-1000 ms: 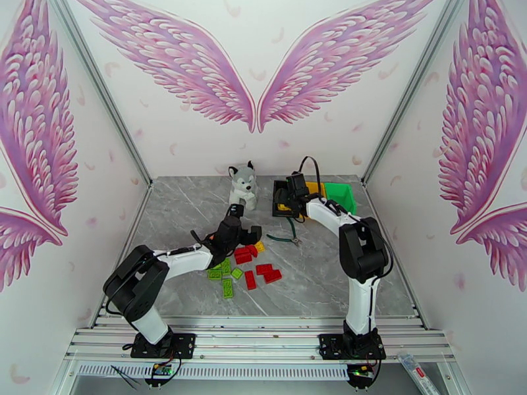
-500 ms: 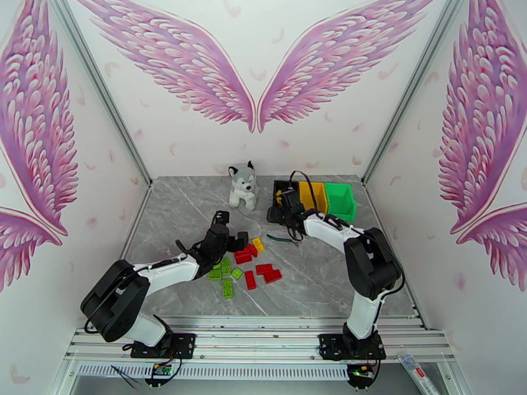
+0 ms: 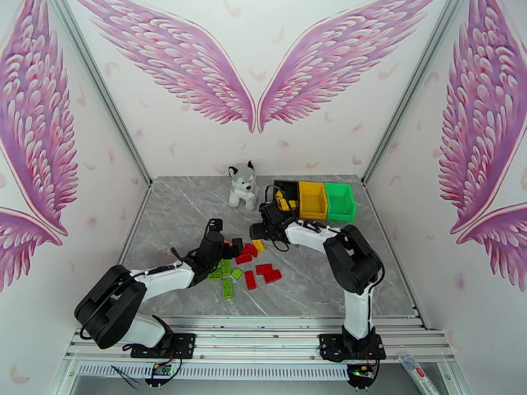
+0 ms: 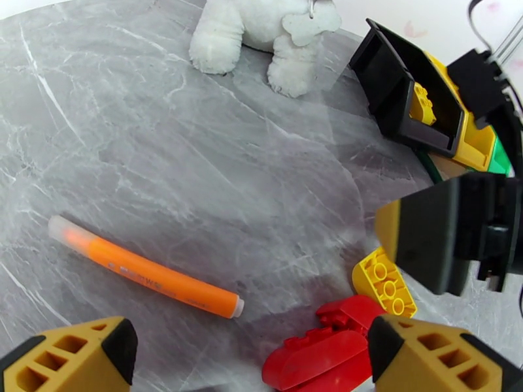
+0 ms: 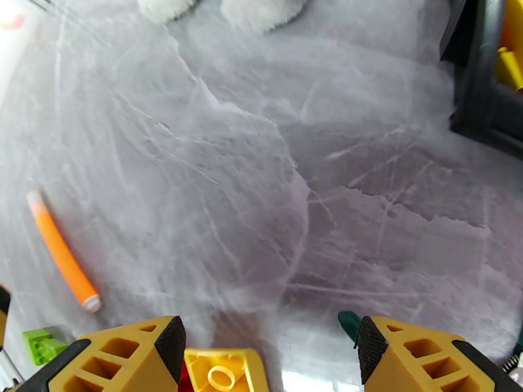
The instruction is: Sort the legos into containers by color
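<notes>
Studded red, yellow and lime-green plastic legos (image 3: 263, 268) lie at the middle of the grey marble table (image 3: 178, 212); 3 joined black, yellow and green containers (image 3: 315, 210) stand at its far edge. The left gripper (image 4: 248, 338) and right gripper (image 5: 265, 341) are released, empty.

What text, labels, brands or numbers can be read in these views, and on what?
Faint print along the orange stick: too blurred to read.
The tag on the plush dog: no legible marking.
No other text can be made out.
</notes>
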